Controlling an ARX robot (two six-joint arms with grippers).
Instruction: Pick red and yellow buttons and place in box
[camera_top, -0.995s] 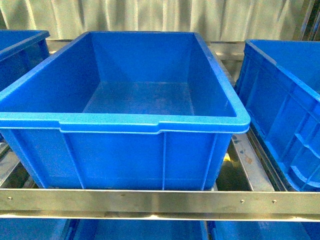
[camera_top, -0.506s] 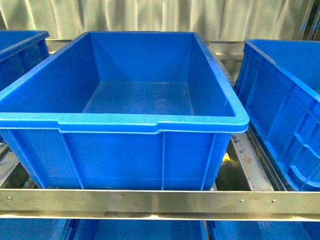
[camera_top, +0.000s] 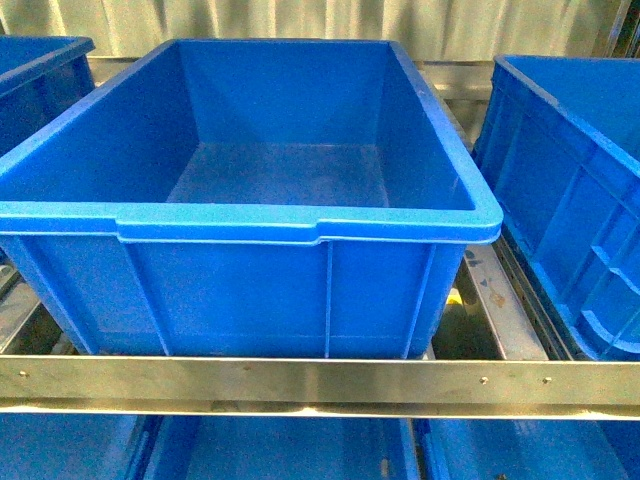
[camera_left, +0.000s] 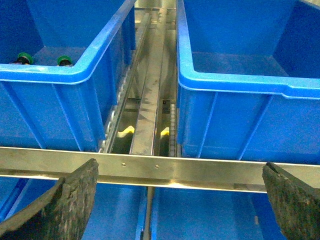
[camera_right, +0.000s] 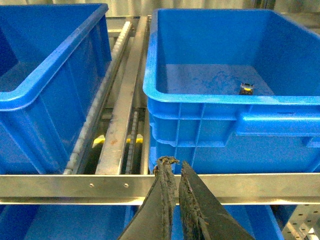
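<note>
- Three blue plastic bins are showing in the front view: a large middle bin (camera_top: 250, 225) filling the centre, a left bin (camera_top: 40, 70) cut off at 9 o'clock, and a right bin (camera_top: 570, 190) at 3 o'clock.
- The middle bin is sitting open, and nothing is lying on the part of its floor that is in sight.
- A metal rail (camera_top: 320, 382) is running across the view at 6 o'clock, just in front of the middle bin.
- No arm is appearing in the front view.
- In the left wrist view, the left gripper (camera_left: 180, 205) is holding its jaws spread wide, with one dark pad (camera_left: 65, 205) at 7 o'clock and the other at 5 o'clock, gripping nothing.
- Two green buttons (camera_left: 42, 60) are lying inside the left bin (camera_left: 60, 75), at 10 o'clock in that view.
- A metal track (camera_left: 150, 100) is running between that bin and the middle bin (camera_left: 250, 85).
- In the right wrist view, the right gripper (camera_right: 172, 167) is keeping its jaws pressed nearly together at 6 o'clock, with nothing between them.
- One small button with a yellow cap (camera_right: 245, 89) is sitting on the floor of the right bin (camera_right: 225, 100), close to the near wall, well apart from the gripper.
- No red button is visible in any view.
</note>
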